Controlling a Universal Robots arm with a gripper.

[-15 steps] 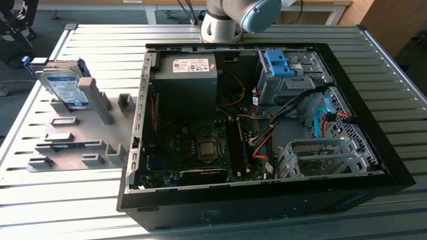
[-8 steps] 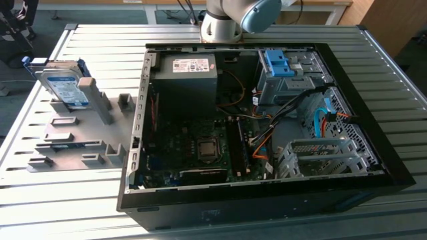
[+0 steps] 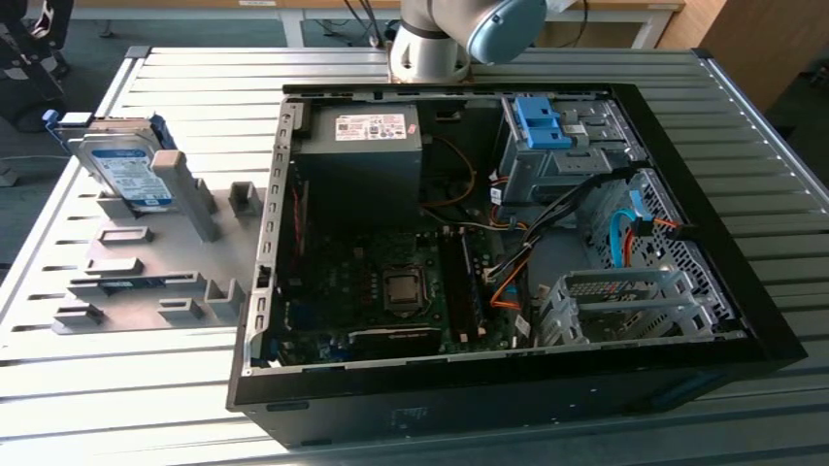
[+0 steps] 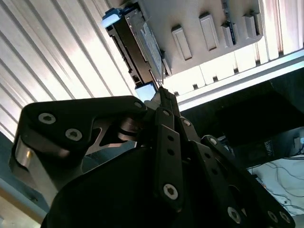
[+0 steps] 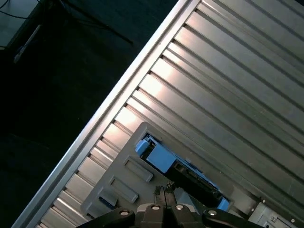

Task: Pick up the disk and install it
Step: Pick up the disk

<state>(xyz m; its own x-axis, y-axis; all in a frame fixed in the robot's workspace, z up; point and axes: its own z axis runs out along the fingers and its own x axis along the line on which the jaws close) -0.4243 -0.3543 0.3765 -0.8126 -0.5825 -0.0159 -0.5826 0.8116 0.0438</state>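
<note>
The arm (image 3: 428, 49) in the exterior view is a thick tube of pale silver-grey metal, with a rounded joint housing closed by a smooth light-blue cap (image 3: 508, 24). In the second wrist view the tool (image 4: 160, 92) is mostly matte black. It is built of flat link bars with rounded ends, set side by side and pinned with silver socket-head screws (image 4: 170, 191), each sunk in a round recess. One broad outer link (image 4: 71, 126) carries two such screws and has a bare metal edge. The bars narrow to a slim black tip. In the first wrist view, bright screw heads (image 5: 209, 213) mark the pivots of the black links.
</note>
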